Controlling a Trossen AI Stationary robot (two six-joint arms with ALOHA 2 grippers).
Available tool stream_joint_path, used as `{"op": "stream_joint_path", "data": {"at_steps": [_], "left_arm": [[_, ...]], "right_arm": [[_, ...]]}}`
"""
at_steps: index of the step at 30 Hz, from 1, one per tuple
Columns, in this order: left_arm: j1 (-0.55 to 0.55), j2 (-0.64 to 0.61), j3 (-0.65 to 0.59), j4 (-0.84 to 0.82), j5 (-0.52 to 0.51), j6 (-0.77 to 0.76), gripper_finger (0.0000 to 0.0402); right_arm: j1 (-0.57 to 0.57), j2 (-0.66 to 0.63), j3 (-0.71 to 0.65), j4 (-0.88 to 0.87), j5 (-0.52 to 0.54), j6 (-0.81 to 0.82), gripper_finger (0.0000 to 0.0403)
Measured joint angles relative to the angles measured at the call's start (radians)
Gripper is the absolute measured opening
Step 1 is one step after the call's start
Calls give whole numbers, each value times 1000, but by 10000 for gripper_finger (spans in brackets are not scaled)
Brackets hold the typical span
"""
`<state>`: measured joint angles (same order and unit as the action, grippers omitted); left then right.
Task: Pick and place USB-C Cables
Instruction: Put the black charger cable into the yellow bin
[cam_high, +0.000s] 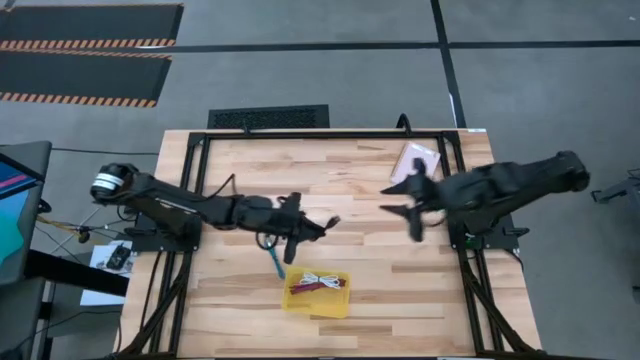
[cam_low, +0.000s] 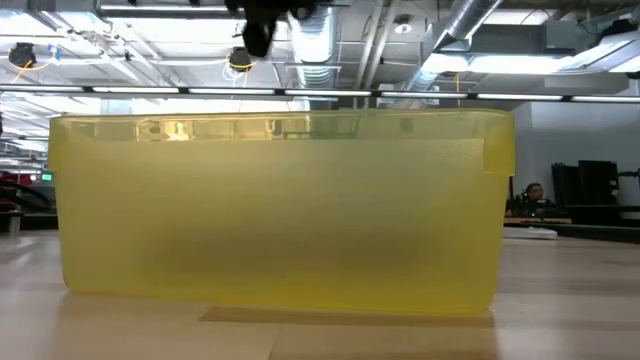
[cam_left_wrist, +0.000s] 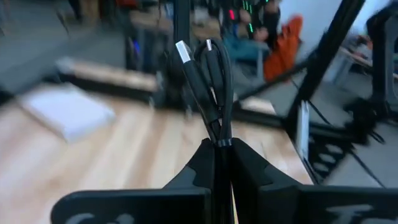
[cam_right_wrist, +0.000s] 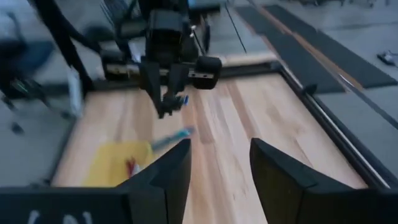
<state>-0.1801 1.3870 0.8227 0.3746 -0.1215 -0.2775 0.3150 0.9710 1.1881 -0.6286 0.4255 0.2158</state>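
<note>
My left gripper (cam_left_wrist: 219, 147) is shut on the black cable bundle (cam_left_wrist: 210, 74) and hovers over the table just beyond the tray's far edge (cam_high: 289, 245). The teal cable (cam_high: 275, 262) lies flat on the wood beside the yellow tray (cam_high: 340, 305); it also shows in the right wrist view (cam_right_wrist: 171, 138). The dark red cable (cam_high: 303, 288) and the white cable (cam_high: 324, 279) lie in the tray. My right gripper (cam_high: 392, 198) is open above the table's right half and touches nothing (cam_right_wrist: 217, 149). My left gripper pinches the black cable bundle between its two fingers at the bundle's tied end (cam_left_wrist: 218, 138). The looped strands and the two metal plugs (cam_left_wrist: 184, 51) stick out past the fingertips. The bundle is lifted clear of the table.
A pale pink flat packet (cam_high: 416, 160) lies near the table's far right corner. In the low view the yellow tray's wall (cam_low: 280, 210) fills most of the picture. Bare wood lies between the two grippers and right of the tray. A black frame borders the table.
</note>
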Motion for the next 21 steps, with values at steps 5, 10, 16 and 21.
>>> {"op": "stream_joint_path", "data": {"at_steps": [5, 10, 16, 21], "left_arm": [[-138, -42, 0, 86, -227, 141, 3], [-259, 0, 0, 76, -351, 169, 3], [-338, 76, 0, 19, -367, 42, 3], [-371, 118, 0, -91, -371, -120, 3]], "right_arm": [[64, -133, 0, -30, 6, 55, 174], [177, -237, 0, -205, 60, 206, 163], [304, -270, 0, -363, 216, 366, 156], [358, -245, 0, -365, 286, 370, 155]]}}
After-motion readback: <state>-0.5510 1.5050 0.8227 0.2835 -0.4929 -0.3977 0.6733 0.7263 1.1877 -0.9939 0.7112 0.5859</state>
